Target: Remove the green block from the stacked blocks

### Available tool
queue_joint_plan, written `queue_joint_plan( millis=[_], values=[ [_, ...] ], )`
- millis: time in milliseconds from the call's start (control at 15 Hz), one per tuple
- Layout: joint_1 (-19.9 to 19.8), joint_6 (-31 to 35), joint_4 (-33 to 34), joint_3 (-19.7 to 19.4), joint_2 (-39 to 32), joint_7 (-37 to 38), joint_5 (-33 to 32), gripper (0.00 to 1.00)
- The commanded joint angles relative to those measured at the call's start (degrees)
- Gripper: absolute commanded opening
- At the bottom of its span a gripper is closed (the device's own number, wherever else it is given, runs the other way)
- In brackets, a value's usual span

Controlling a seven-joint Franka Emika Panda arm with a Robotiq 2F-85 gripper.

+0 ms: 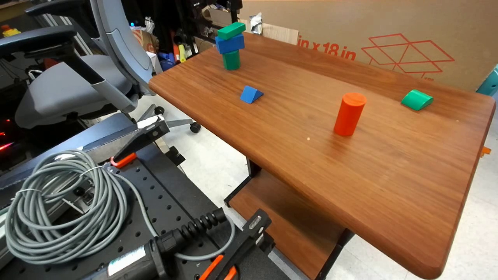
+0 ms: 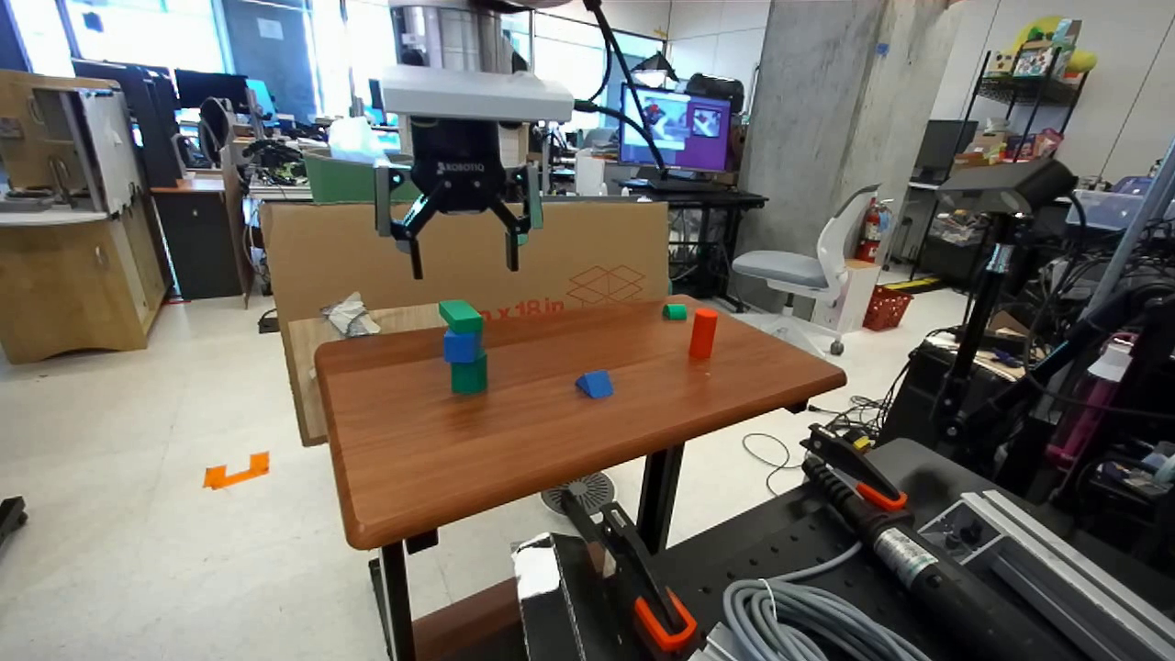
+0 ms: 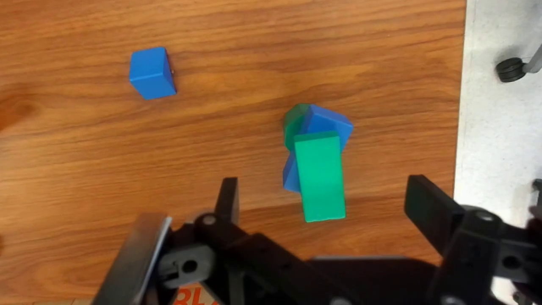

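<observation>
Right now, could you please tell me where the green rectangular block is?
In an exterior view, the green rectangular block lies atop the stacked blue block, toward the left end of the wooden table.

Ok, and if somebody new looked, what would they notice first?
Probably the bright red-orange cylinder, standing upright by itself on the brown table. Next, maybe the stack near one end of the table, its top green block resting on a blue block. Above that stack hangs the gripper, spread wide.

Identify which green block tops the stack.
The rectangular green block, resting on the stacked blue block. The green base block sits beneath that blue one; the green half-cylinder lies apart on the table.
</observation>
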State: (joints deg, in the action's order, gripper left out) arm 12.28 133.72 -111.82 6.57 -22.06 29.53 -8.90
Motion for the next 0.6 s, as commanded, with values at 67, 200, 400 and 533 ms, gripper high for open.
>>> queue_joint_plan(
  millis=[67, 200, 400, 533],
  values=[
    [2.7, -3.1, 5.4, -2.5, -4.2, -0.7, -0.9, 1.0],
    [3.1, -3.7, 6.4, -3.1, -5.3, -0.9, -1.0, 1.0],
    [3.6, -4.9, 7.7, -3.8, -6.6, -1.0, -1.3, 1.0],
    [3.9, -5.5, 8.4, -4.1, -7.5, -1.0, -1.5, 1.0]
  ],
)
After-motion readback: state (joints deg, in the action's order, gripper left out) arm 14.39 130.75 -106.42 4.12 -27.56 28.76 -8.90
